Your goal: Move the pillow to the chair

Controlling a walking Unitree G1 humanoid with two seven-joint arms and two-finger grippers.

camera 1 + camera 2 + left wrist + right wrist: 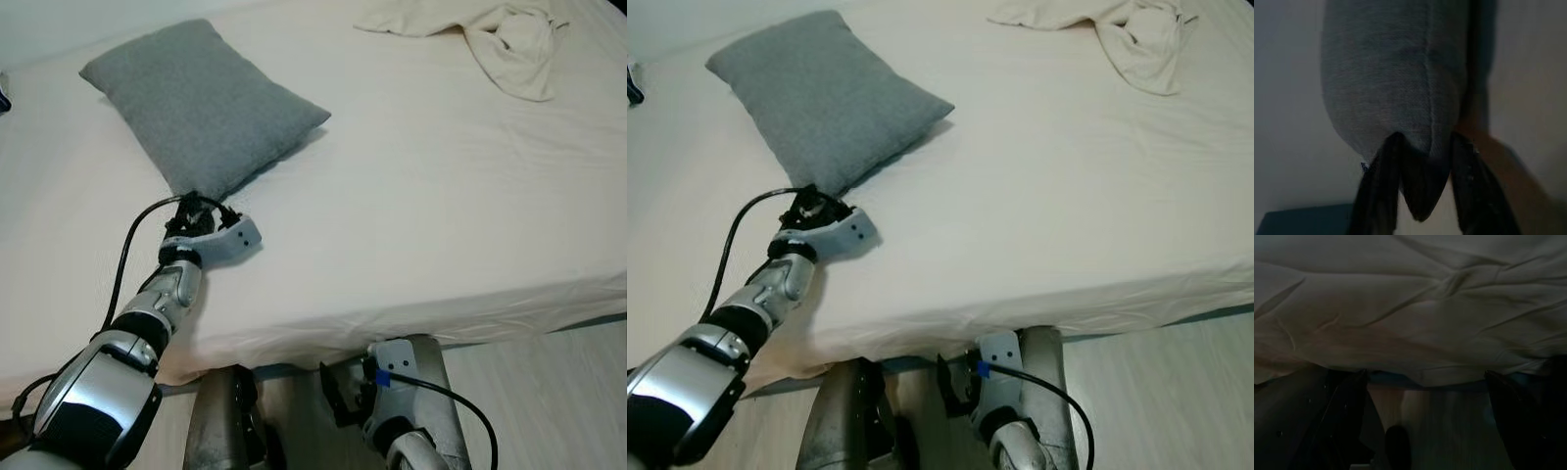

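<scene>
The left pincer (pixel 199 208) reaches out over the bed (pixel 441 196), and its two black fingers (pixel 1383 186) sit on either side of the near corner of the grey pillow (pixel 201 103); in the left wrist view the corner's seam runs down between them, so the pincer looks closed on that corner, or very nearly so. The pillow lies flat on the white sheet toward the robot's left, well apart from a crumpled cream cloth (pixel 500 34) at the far right. It looks soft, plump and light, with a knit cover that should give good friction. Held by one corner it will likely sag and swing, so a deep bite on the seam seems wise. The right pincer (pixel 343 392) hangs idle below the bed edge, fingers spread apart.
</scene>
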